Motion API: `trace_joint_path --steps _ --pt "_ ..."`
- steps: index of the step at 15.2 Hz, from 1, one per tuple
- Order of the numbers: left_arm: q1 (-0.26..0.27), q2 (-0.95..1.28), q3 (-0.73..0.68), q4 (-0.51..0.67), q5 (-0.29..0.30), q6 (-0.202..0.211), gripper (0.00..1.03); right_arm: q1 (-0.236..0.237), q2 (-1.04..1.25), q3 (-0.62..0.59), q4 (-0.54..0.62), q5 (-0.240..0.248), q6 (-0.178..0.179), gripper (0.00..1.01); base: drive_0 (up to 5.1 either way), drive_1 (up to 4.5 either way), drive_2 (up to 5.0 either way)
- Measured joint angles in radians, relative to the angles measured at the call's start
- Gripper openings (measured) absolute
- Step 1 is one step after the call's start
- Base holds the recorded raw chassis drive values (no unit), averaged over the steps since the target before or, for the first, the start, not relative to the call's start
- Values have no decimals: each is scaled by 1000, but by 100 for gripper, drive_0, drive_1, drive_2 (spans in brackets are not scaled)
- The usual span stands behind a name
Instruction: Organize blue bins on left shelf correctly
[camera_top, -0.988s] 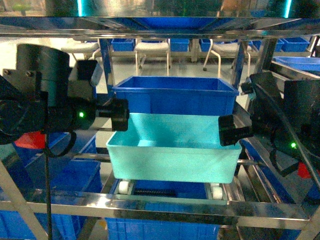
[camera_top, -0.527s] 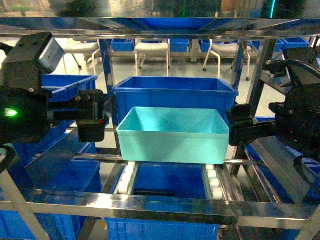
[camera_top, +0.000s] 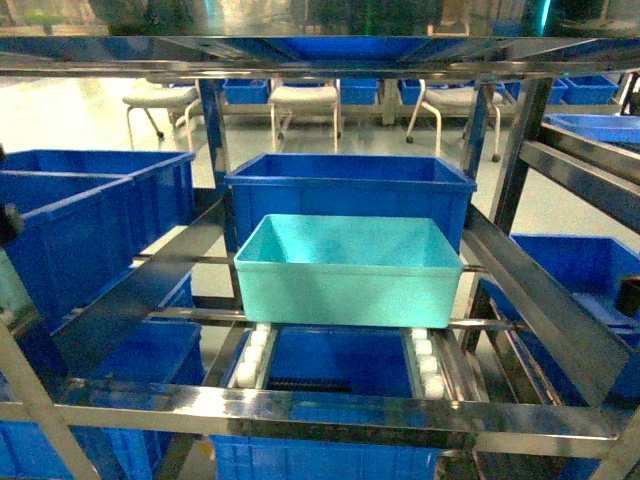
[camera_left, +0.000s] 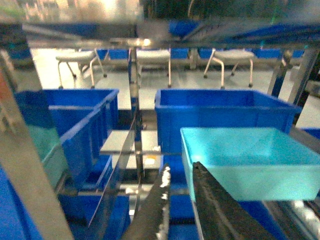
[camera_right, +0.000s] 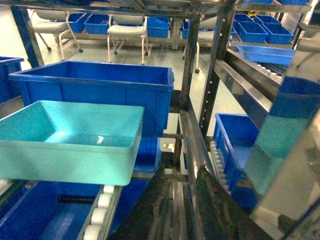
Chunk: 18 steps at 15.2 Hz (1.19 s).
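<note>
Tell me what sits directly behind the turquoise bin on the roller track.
A dark blue crate stands right behind the turquoise bin, taller and wider than it. The bin hides the crate's lower front wall, so whether the two touch cannot be seen. Chairs stand farther back.

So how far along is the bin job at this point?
Mostly done, it seems. The turquoise bin sits on the steel shelf's roller tracks, right in front of the dark blue crate. Nothing is in hand: the left claw and right claw are clear of the bin, fingers close together and empty. Whether more bins remain can't be told.
</note>
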Motion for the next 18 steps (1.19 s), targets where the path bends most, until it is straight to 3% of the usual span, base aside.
trace_joint_path --steps 1,2,5,6,7,8,11,18 --pt "22 -42 -51 -34 10 0 3 -13 -65 -67 -3 -17 0 11 0 0 0" --pt "39 -109 -74 -50 20 2 2 -27 -134 -117 -5 -30 -3 2 0 0 0" --pt "76 -300 -150 -166 72 2 2 -64 -354 -226 -46 -65 -5 2 0 0 0" --pt "137 -370 -169 -210 122 3 2 -74 -427 -257 -97 -78 -4 2 0 0 0" --pt "148 -441 -182 -259 120 3 2 -131 -505 -280 -150 -139 -5 2 0 0 0" --pt "145 -499 -192 -308 129 3 2 -143 -603 -287 -259 -139 -5 2 0 0 0" --pt "143 -678 -215 -461 132 3 2 -142 -859 -314 -454 -144 -5 2 0 0 0" --pt "143 -988 -216 -745 132 3 2 -142 -1223 -340 -775 -145 -5 2 0 0 0"
